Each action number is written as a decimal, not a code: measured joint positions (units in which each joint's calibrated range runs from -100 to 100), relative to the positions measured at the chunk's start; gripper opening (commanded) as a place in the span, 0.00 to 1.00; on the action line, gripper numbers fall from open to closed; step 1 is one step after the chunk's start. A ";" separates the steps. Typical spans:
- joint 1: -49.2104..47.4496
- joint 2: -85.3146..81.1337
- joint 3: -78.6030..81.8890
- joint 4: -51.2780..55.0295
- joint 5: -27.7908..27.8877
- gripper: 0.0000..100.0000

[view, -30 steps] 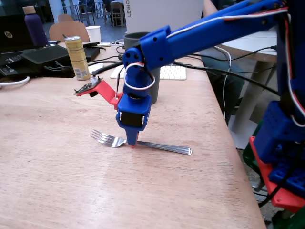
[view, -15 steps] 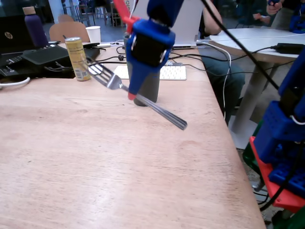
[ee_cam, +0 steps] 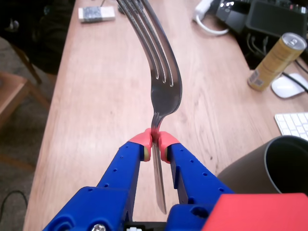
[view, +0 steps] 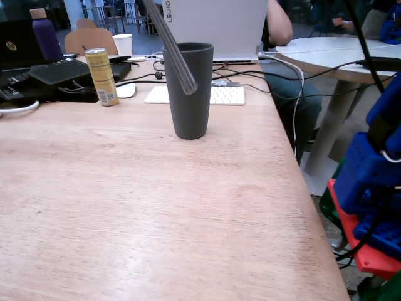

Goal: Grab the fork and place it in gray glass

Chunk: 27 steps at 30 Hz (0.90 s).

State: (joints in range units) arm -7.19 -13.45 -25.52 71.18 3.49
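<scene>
In the wrist view my gripper (ee_cam: 155,139) is shut on the neck of the silver fork (ee_cam: 161,72). Its tines point up toward the camera and its handle runs back between the blue fingers. The dark gray glass (ee_cam: 250,166) shows its rim and wall at the lower right of that view, beside the gripper. In the fixed view the gray glass (view: 189,106) stands upright mid-table. The fork's handle (view: 172,50) hangs slanted from the top edge, and its rounded end overlaps the glass's upper wall. The gripper itself is out of the fixed view.
A yellow can (view: 101,76), a white mouse (view: 125,91), a white keyboard (view: 216,95), a white cup (view: 123,44) and cables sit behind the glass. The table's right edge (view: 301,182) drops off beside the arm's blue base (view: 369,188). The can also shows in the wrist view (ee_cam: 276,60).
</scene>
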 measured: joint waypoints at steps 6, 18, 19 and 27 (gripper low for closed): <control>0.19 0.00 -1.35 -2.57 0.00 0.00; 16.63 -0.78 -1.35 -16.23 5.86 0.00; 17.47 -1.99 -1.35 -16.98 6.20 0.00; 27.71 -3.80 -1.44 -27.16 7.28 0.00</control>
State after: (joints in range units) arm 20.53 -17.25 -26.96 44.02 10.77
